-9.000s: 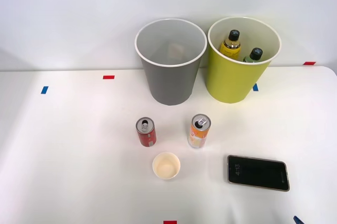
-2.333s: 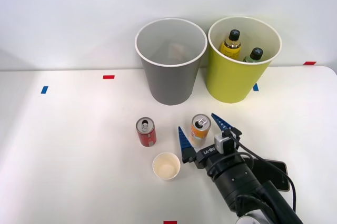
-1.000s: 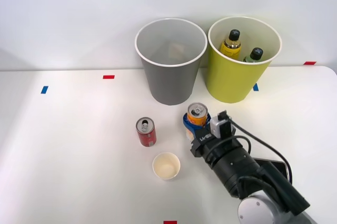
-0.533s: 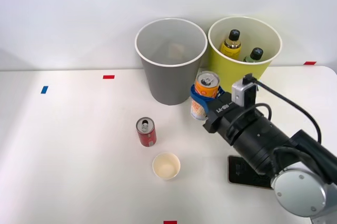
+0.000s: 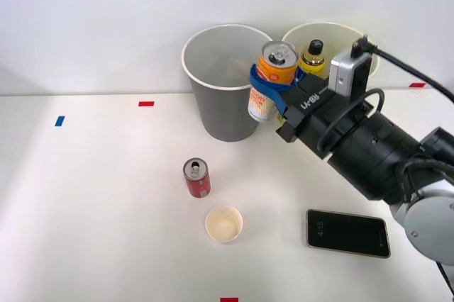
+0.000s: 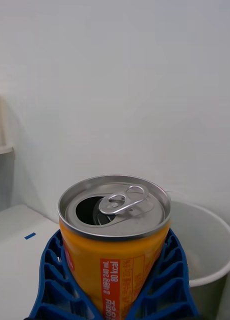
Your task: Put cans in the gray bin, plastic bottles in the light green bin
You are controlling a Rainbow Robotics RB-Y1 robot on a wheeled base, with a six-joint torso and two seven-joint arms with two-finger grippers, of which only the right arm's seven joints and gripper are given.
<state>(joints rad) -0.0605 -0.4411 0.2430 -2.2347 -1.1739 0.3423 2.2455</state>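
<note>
Right gripper [image 5: 266, 86], jaws pinching the orange-and-white can [image 5: 271, 75] aloft at the gray bin [image 5: 228, 82]'s right rim, beside the light green bin [image 5: 328, 35]; released here, it could strike the rim and fall outside.

Open gray bin [image 5: 228, 100] mouth, unobstructed

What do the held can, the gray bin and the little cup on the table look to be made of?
Orange-and-white can: likely aluminium, with a bright brushed silver top, a pull tab and a glossy printed wall. Gray bin: apparently molded plastic, with a smooth matte wall and a white rim. Cream cup: probably paper, thin-walled and dull.
</note>
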